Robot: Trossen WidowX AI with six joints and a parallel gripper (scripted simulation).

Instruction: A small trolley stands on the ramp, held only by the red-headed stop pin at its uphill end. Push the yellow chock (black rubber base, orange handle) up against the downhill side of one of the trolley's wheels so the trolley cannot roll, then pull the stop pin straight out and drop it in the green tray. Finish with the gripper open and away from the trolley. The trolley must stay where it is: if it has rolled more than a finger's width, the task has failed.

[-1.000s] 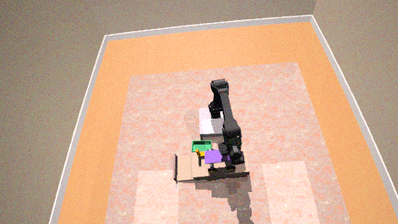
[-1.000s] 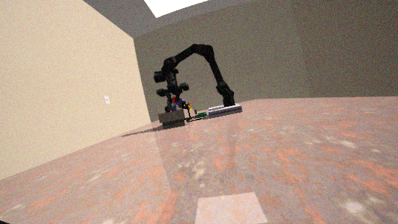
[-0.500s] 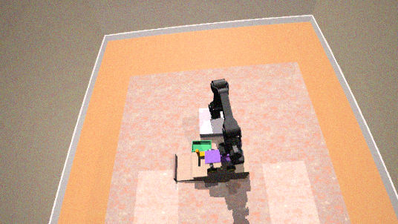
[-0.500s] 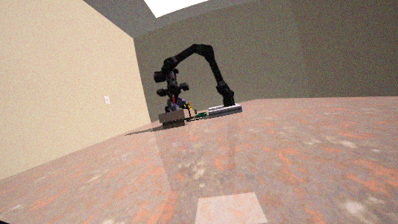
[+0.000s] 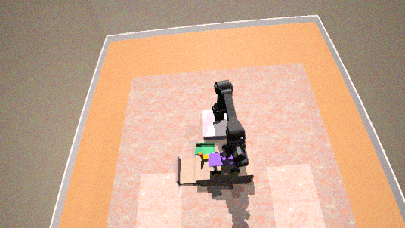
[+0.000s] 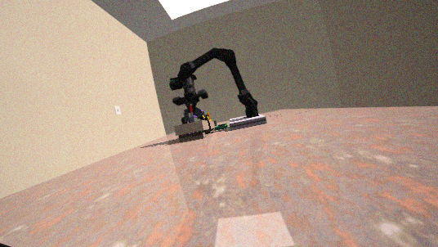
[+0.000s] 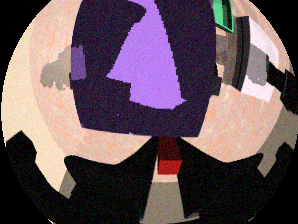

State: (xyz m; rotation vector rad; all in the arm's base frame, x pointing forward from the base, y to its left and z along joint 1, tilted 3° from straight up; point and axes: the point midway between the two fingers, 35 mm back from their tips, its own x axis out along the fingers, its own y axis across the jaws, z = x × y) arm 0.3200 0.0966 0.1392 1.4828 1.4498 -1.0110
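The purple trolley [image 5: 215, 158] [image 7: 156, 43] stands on the tan ramp [image 5: 187, 170] [image 6: 189, 129]. My gripper [image 5: 230, 161] [image 6: 190, 112] [image 7: 165, 139] is at the trolley's uphill end and is shut on the red-headed stop pin [image 7: 169, 163] [image 6: 190, 108]. The yellow chock with its orange handle [image 5: 202, 155] [image 6: 207, 116] sits at the trolley's downhill side, towards the green tray [image 5: 205, 148] [image 6: 221, 127] [image 7: 221, 8]. I cannot tell whether the chock touches a wheel. My shadow darkens much of the trolley's top in the wrist view.
The arm's grey base plate [image 5: 211, 126] [image 6: 247, 121] lies behind the tray. A low wall stands at the ramp's downhill end [image 5: 178, 171]. Pale floor patches lie left and right in front of the ramp.
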